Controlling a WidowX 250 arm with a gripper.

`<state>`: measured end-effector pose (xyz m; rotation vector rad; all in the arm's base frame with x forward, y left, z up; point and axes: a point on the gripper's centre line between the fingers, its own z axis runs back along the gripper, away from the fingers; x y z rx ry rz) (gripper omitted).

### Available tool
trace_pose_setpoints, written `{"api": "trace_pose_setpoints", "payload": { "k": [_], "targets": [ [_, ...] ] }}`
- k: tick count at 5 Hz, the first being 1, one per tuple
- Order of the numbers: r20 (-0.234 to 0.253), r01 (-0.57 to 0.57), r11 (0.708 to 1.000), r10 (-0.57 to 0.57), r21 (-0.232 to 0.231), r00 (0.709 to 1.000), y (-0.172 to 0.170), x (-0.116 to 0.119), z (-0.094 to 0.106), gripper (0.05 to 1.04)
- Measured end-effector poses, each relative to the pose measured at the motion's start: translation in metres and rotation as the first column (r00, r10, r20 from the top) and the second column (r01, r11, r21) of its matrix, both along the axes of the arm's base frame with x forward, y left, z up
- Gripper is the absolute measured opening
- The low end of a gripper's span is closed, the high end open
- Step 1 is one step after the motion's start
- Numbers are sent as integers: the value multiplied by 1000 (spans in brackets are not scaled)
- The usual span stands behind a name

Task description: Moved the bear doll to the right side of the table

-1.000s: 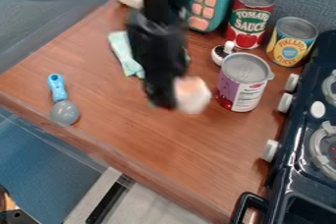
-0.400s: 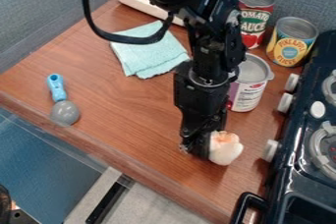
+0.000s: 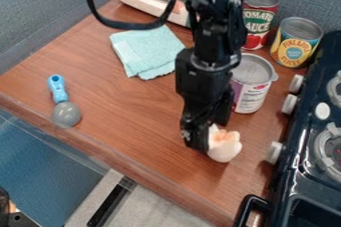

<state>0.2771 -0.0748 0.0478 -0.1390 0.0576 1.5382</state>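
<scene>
The black gripper [image 3: 203, 141] hangs over the right half of the wooden table, toward its front edge. It is shut on the bear doll [image 3: 225, 146], a small white figure with orange patches that sticks out on the gripper's right side. The gripper hides the doll's left part. I cannot tell whether the doll touches the wood of the table [image 3: 133, 126].
Right of the arm stand a purple-and-white can [image 3: 252, 91], a tomato can [image 3: 257, 22] and a pineapple can [image 3: 295, 44]. The black stove [image 3: 303, 146] borders the right. A teal cloth [image 3: 146, 52] lies upper left, a blue-handled grey spoon [image 3: 66, 114] at left.
Over the last second the gripper has come down the view and to the right, carrying the doll along. Since the middle frame both have shifted slightly up and left.
</scene>
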Motion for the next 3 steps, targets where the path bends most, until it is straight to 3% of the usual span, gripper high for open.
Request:
{"api": "trace_pose_setpoints", "payload": {
  "k": [3],
  "targets": [
    [108, 13, 1000, -15, 18, 994, 3, -8, 63, 1001]
  ]
}}
